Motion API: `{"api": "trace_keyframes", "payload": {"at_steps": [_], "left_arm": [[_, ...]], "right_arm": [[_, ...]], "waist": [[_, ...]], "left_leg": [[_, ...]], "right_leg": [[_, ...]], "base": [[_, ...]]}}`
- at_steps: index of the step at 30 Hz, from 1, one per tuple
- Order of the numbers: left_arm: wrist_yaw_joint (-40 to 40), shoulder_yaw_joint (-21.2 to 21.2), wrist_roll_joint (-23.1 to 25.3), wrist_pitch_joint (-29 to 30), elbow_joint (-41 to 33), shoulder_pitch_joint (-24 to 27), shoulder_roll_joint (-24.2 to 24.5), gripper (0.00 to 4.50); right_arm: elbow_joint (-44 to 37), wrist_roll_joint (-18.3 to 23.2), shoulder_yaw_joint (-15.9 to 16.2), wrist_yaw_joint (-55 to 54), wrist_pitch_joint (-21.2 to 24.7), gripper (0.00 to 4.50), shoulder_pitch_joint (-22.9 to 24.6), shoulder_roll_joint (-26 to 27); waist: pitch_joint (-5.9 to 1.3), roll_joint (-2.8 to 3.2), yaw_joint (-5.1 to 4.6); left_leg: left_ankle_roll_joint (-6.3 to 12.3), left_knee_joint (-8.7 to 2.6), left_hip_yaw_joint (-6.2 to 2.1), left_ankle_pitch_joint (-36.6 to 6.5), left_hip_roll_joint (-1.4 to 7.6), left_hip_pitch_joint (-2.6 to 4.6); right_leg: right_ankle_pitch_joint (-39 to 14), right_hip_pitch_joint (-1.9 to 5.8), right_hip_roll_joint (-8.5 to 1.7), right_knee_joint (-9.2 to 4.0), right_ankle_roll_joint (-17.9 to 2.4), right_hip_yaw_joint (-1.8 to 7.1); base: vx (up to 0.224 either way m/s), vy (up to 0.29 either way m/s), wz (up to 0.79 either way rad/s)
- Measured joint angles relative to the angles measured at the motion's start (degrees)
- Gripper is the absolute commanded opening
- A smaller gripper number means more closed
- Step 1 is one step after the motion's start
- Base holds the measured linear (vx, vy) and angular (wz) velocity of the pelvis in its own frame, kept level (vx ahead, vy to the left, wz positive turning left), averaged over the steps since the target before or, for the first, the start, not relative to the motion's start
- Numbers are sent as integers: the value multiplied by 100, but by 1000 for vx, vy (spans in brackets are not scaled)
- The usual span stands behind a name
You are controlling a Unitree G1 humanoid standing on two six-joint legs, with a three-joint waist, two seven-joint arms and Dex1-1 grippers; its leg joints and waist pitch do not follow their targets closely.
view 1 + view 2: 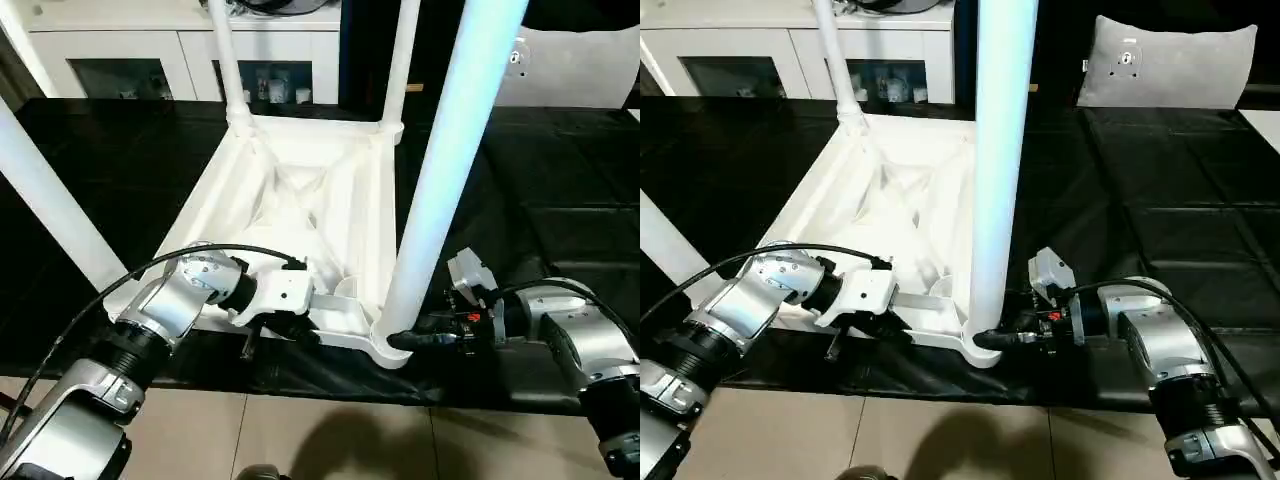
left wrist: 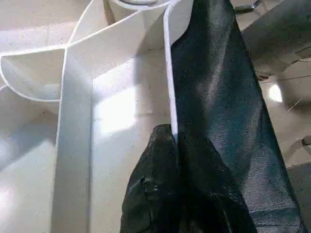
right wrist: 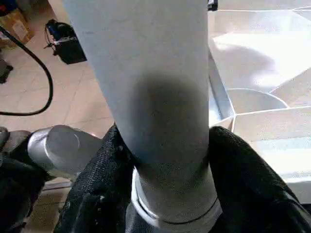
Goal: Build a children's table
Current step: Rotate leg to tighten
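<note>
The table top (image 1: 300, 200) lies upside down on the black-covered worktop (image 1: 540, 200), its ribbed underside facing up and one edge close to the worktop's near edge. Legs stand in its corner sockets with their long axes pointing up and away from the top: the near right leg (image 1: 450, 150) rises almost straight from the near right socket (image 1: 385, 345), two far legs (image 1: 228, 60) stand at the far corners, and another leg (image 1: 45, 200) leans out from the top's near left side — its socket is hidden behind the left arm.

The right end effector (image 1: 420, 340) reaches in level from the right of the near right leg, and its two black fingers (image 3: 243, 174) are pinched around the base of that leg just above the socket collar. The silver right forearm (image 1: 590, 350) runs back from there toward the near right, low over the worktop's edge.

The left end effector (image 2: 170, 184) comes in from the near left, its forearm (image 1: 160, 310) angled up toward the top's near edge. Its fingers (image 2: 150, 194) are pressed together on the thin near wall (image 2: 167, 82) of the top, one inside the rim and one outside.

Beyond the top, a white cabinet (image 1: 180, 50) with glass doors stands behind the worktop.
</note>
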Motion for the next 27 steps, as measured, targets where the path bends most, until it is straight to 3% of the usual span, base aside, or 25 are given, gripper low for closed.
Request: {"api": "trace_keyframes", "payload": {"at_steps": [6, 8, 12, 14, 16, 17, 18, 19, 20, 22, 25, 27], "left_arm": [[-52, 121, -147, 617, -44, 17, -90, 0], [176, 274, -148, 1063, -81, 84, -111, 0], [1057, 614, -46, 1873, -81, 148, -395, 0], [1635, 744, 44, 2247, -78, 159, -704, 0], [2079, 846, 51, 2498, -68, 156, -986, 0], [2192, 880, 51, 2561, -67, 156, -1067, 0], [2341, 917, 45, 2640, -68, 153, -1143, 0], [2484, 959, 45, 2715, -60, 156, -1223, 0], [2646, 989, 52, 2771, -53, 152, -1329, 0], [2958, 1077, 63, 2791, -52, 140, -1525, 0], [3096, 1025, 84, 2749, -53, 111, -1637, 0], [3044, 957, 83, 2626, -54, 106, -1628, 0]], "right_arm": [[-330, 33, -53, -311, 338, 196, 192, 106], [-431, -61, -116, -814, 583, 196, 198, 313], [-428, -323, -538, -2645, 1127, 196, 133, 1101], [-292, -557, -733, -3793, 1377, 196, -59, 1582], [-154, -686, -891, -4683, 1461, 196, -211, 1939], [-137, -707, -931, -4890, 1470, 196, -230, 2018], [-133, -722, -977, -5165, 1487, 196, -243, 2128], [-137, -723, -1037, -5375, 1508, 196, -236, 2229], [-157, -726, -1117, -5527, 1533, 230, -237, 2292], [-209, -734, -1321, -5947, 1527, 251, -250, 2516], [-211, -844, -1351, -6340, 1454, 276, -250, 2659], [-219, -904, -1319, -6357, 1395, 303, -207, 2612]], "waist": [[-13, 6, -17], [-29, 10, -76], [-33, -10, -384], [-30, -4, -571], [-19, 32, -713], [-18, 30, -723], [-3, -19, -734], [20, -101, -742], [25, -125, -700], [23, -118, -567], [2, -94, -543], [1, -93, -529]], "left_leg": [[-1, 2, 4, 1, 0, 8], [-21, 1, 8, 14, 0, 21], [-73, -1, 9, 47, 11, 60], [-110, -15, -1, 38, 71, 109], [-113, -10, -23, 37, 186, 107], [-114, 0, -22, 36, 191, 107], [-133, 1, 20, 22, 163, 157], [-148, -1, 18, 12, 46, 225], [-148, -7, 29, 8, -3, 263], [-117, -33, -24, 33, -33, 166], [-88, -41, -94, 68, 34, 105], [-79, -33, -90, 57, 21, 102]], "right_leg": [[1, 3, -1, 7, 0, 5], [6, 4, 0, 19, -7, 10], [32, 27, 7, 3, -15, -11], [40, 115, 47, -119, -3, -97], [51, 218, 77, -255, 29, -238], [52, 220, 82, -254, 29, -239], [26, 168, 86, -88, 75, -58], [43, 153, 72, 24, -33, 83], [19, 125, 46, 56, -36, 88], [21, 68, 51, 41, -34, 58], [84, 71, 138, -110, -17, 44], [137, 69, 135, -125, -53, 63]], "base": [[0, 0, 0], [0, 0, 0], [-26, -6, -4], [0, 0, 0], [0, 0, 0], [0, 0, 0], [0, 0, 0], [0, 0, 0], [0, 0, 0], [0, 0, 0], [0, 0, 0], [0, 0, 0]]}}
